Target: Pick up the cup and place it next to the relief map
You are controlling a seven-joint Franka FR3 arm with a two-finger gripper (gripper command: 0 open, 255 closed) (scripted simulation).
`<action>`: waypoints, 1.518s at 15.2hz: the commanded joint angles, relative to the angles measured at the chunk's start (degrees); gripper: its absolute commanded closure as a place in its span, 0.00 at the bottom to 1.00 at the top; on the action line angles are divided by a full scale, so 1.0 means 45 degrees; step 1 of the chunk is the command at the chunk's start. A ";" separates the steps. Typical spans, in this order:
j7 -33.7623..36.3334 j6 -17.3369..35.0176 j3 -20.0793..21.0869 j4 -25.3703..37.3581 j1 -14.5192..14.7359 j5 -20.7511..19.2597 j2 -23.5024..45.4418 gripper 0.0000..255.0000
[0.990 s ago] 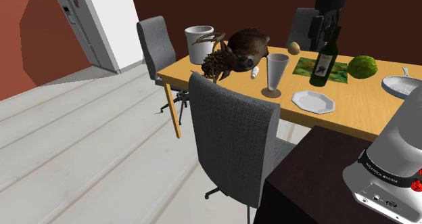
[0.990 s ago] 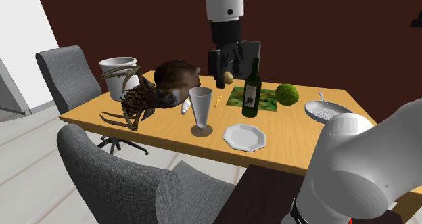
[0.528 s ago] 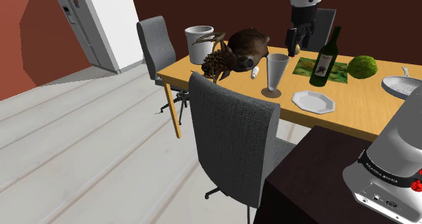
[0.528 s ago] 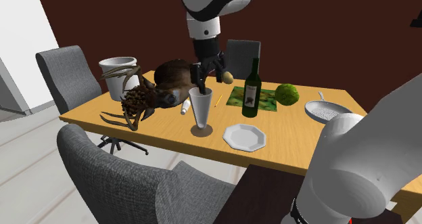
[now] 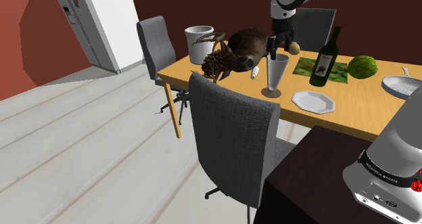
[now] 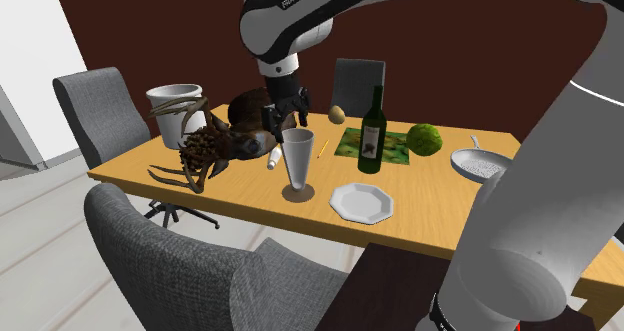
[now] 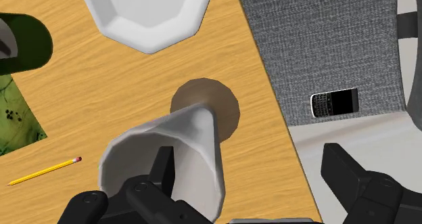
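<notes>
Nearest, the dark stand (image 5: 304,182) sits at the shoulder view's lower right. Just beyond it a grey upholstered chair (image 5: 233,145) is drawn up to the near edge of a wooden table (image 5: 352,114). Pale floor spreads to the shoulder view's left, toward a white door and reddish-brown walls. On the near part of the table lies a white many-sided plate (image 5: 314,101), and just left of it in the shoulder view stands the cup (image 5: 276,74), upright. The gripper (image 5: 277,48) hangs right at its rim. In the wrist view the fingers stand wide apart: one finger (image 7: 162,167) seems to reach inside the cup's mouth, while the other (image 7: 348,178) is outside and clear of the wall, so one side of the cup lies between them unclasped. The cup is tall and pale grey, wide at the mouth and tapering to a narrow bottom on a flat, round, brownish foot. Farther back, toward the shoulder view's right, the relief map (image 5: 308,68) lies flat as a green sheet with a dark bottle (image 5: 325,59) standing just in front of it, apart from the cup. A yellow pencil (image 7: 44,172) lies between cup and map. At the table's far left stand a brown antlered figure (image 5: 237,50) and a white bucket (image 5: 199,43).
</notes>
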 commanded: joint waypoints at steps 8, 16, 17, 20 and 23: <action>0.0232 0.1447 -0.0204 0.1162 -0.0232 -0.0342 0.2428 0.00; 0.0258 0.2039 -0.0260 0.0789 -0.0288 -0.0395 0.2639 0.00; 0.0258 0.2039 -0.0260 0.0789 -0.0288 -0.0395 0.2639 0.00; 0.0257 0.2037 -0.0260 0.0791 -0.0288 -0.0395 0.2639 1.00; 0.0257 0.2037 -0.0260 0.0791 -0.0288 -0.0395 0.2639 1.00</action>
